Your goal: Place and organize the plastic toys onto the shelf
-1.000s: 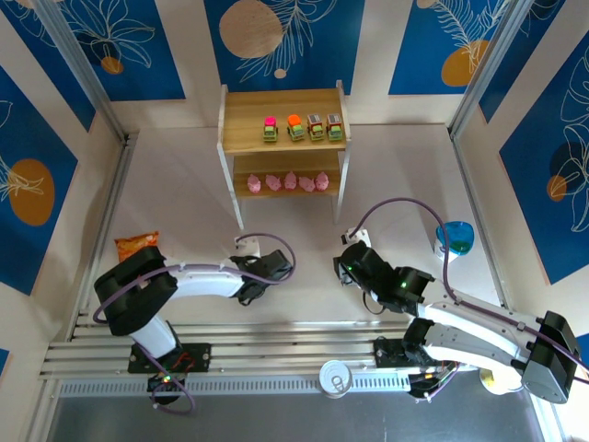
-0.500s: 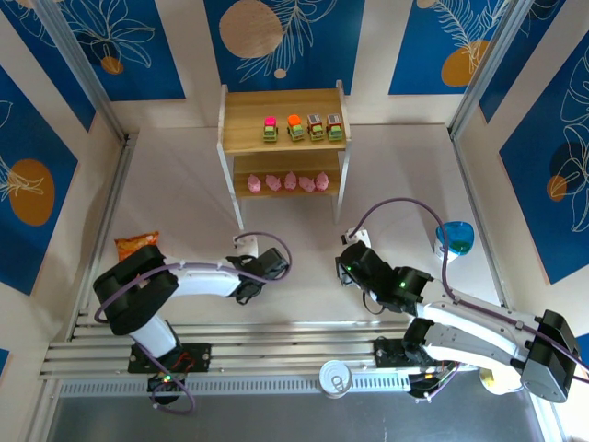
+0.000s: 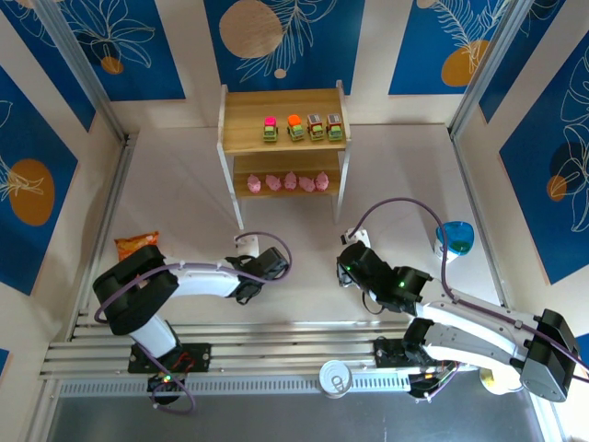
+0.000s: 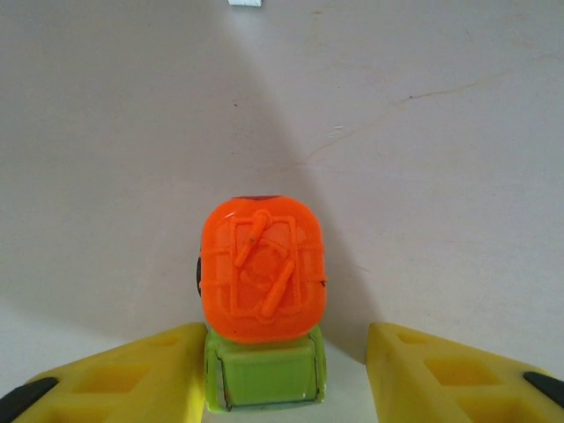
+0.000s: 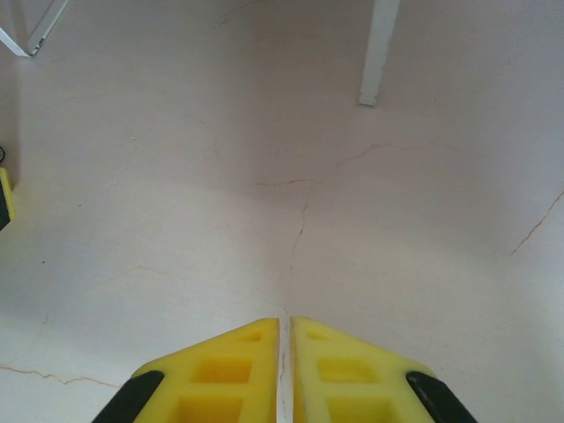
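Seen from above, the shelf (image 3: 241, 120) at upper centre carried four green cars (image 3: 316, 127) on its top board and five pink figures (image 3: 289, 181) on the lower one, unchanged from a second earlier, while the left arm (image 3: 202, 276) had shifted its wrist slightly, its fingers hidden beneath it. At the left wrist, the left gripper (image 4: 284, 339) stood spread, its yellow fingers (image 4: 423, 370) cut off by the bottom edge, straddling an orange-topped green car (image 4: 263, 273) at lower centre. At the right wrist, the right gripper (image 5: 285, 326) was pressed together, pinching nothing, over the bare table (image 5: 176, 176), with a white shelf leg (image 5: 377, 53) at the top right.
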### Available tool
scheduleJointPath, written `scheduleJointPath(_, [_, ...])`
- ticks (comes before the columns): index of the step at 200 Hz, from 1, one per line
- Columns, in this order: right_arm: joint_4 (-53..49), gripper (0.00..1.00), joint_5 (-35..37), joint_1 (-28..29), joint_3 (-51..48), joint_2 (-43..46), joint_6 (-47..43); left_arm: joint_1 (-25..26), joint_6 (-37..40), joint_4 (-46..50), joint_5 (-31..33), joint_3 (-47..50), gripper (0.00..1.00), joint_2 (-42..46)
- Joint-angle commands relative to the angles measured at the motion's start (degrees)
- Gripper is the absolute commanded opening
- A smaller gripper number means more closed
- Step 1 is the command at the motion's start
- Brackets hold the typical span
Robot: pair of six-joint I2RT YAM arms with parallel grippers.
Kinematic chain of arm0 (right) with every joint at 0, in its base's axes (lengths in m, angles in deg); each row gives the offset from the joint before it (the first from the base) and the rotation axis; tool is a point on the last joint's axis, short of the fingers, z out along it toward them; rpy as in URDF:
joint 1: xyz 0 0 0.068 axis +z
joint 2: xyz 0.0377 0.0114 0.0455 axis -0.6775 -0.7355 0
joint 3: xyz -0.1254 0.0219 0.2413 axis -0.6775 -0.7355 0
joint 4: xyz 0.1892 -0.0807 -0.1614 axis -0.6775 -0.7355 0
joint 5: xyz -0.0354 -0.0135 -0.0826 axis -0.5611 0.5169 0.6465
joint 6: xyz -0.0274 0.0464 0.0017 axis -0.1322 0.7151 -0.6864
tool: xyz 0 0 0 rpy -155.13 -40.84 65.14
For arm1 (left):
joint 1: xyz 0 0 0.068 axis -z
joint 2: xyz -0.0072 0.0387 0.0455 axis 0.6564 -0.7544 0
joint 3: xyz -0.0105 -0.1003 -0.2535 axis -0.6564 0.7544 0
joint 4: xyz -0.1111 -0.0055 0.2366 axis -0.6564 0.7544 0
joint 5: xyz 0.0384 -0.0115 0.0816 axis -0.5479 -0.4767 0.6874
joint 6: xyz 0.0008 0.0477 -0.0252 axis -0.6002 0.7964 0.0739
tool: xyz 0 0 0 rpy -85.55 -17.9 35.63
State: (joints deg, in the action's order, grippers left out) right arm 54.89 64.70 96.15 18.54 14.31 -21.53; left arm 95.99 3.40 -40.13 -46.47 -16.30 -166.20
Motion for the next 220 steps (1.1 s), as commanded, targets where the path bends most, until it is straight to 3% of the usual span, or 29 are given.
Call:
scheduleJointPath(1, [0.6, 0.12, 0.9, 0.0, -0.2, -0.2, 0.3, -1.7, 0.6, 1.2, 1.1, 1.6, 0.48, 0.2])
scheduleJointPath(158, [0.7, 0.11, 0.9, 0.1, -0.1, -0.9, 0.3, -2.2, 6.6, 1.2, 2.9, 0.9, 0.26, 1.9])
scheduleJointPath(220, [0.5, 0.11, 1.2, 0.1, 0.1, -1.1, 0.4, -1.5, 8.0, 4.8, 2.6, 0.6, 0.26, 8.7])
